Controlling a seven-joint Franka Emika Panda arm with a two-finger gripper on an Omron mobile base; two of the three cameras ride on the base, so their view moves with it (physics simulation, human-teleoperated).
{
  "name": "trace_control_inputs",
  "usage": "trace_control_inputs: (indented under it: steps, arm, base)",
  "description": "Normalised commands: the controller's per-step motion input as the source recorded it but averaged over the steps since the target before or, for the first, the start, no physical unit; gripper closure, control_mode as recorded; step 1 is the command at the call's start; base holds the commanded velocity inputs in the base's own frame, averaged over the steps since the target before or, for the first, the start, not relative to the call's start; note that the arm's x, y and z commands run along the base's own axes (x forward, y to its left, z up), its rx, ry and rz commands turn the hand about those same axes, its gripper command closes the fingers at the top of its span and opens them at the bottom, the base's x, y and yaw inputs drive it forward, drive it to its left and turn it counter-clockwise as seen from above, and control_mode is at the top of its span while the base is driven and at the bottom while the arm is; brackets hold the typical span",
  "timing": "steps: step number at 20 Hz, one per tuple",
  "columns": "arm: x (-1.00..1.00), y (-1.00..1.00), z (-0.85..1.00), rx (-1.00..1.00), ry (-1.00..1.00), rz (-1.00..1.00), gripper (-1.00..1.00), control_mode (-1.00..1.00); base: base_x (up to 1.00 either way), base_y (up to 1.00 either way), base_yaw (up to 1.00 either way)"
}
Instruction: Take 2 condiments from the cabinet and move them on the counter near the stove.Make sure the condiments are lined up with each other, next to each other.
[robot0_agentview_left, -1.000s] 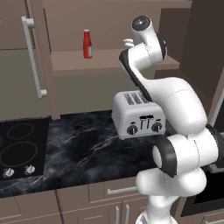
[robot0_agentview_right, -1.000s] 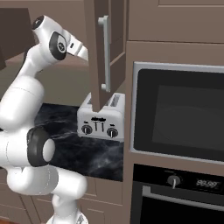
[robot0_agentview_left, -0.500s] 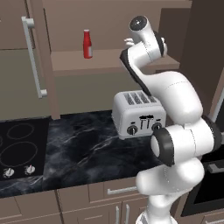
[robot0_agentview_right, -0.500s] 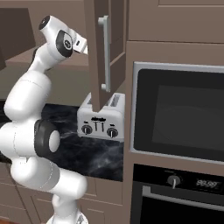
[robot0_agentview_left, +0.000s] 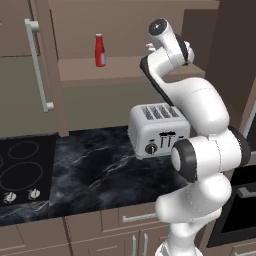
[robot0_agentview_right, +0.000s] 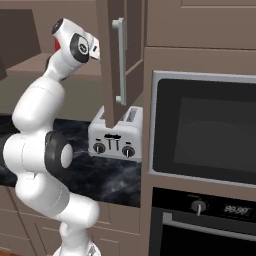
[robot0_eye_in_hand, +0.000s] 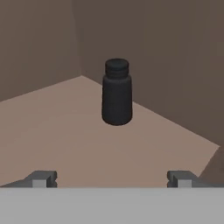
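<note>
A small dark grey-black shaker (robot0_eye_in_hand: 117, 92) stands upright on the brown cabinet shelf (robot0_eye_in_hand: 52, 127), near the back corner. It is straight ahead of my gripper (robot0_eye_in_hand: 111, 179) and well beyond the fingertips. The gripper is open, with wide empty space between its two tips. A slim red bottle (robot0_agentview_left: 100, 50) stands upright on the left part of the cabinet shelf (robot0_agentview_left: 120, 70), well to the left of my raised hand (robot0_agentview_left: 170, 42). The black marble counter (robot0_agentview_left: 100, 165) lies below, with the black glass stove (robot0_agentview_left: 20, 170) at its left end.
A silver four-slot toaster (robot0_agentview_left: 157, 127) sits on the counter under the shelf, behind my arm. One open cabinet door with a long bar handle (robot0_agentview_right: 119, 60) hangs just right of my hand. Another handle (robot0_agentview_left: 40, 65) is at the far left. A built-in oven (robot0_agentview_right: 205, 130) fills the right.
My hand has pushed slightly further toward the right side of the cabinet opening, and the upper arm has shifted with it. The bottle and toaster have not moved.
</note>
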Motion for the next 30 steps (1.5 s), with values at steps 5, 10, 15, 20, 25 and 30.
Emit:
trace_control_inputs:
  steps: [5, 10, 15, 20, 25, 30]
  arm:
    - [0.13, -0.22, 0.00, -0.01, 0.00, -0.08, -1.00, -1.00]
    - [0.15, -0.18, 0.00, 0.00, 0.00, -0.10, -1.00, -1.00]
    - [0.19, -0.11, 0.00, 0.00, 0.00, -0.10, -1.00, -1.00]
    - [0.16, -0.03, 0.00, 0.00, 0.00, -0.07, -1.00, -1.00]
    - [0.06, -0.06, 0.00, 0.00, 0.00, -0.04, -1.00, -1.00]
    - [0.17, -0.21, 0.00, 0.00, 0.01, -0.02, -1.00, -1.00]
  base:
    - [0.00, 0.00, 0.00]
    - [0.00, 0.00, 0.00]
    - [0.00, 0.00, 0.00]
    - [0.00, 0.00, 0.00]
    - [0.00, 0.00, 0.00]
    - [0.00, 0.00, 0.00]
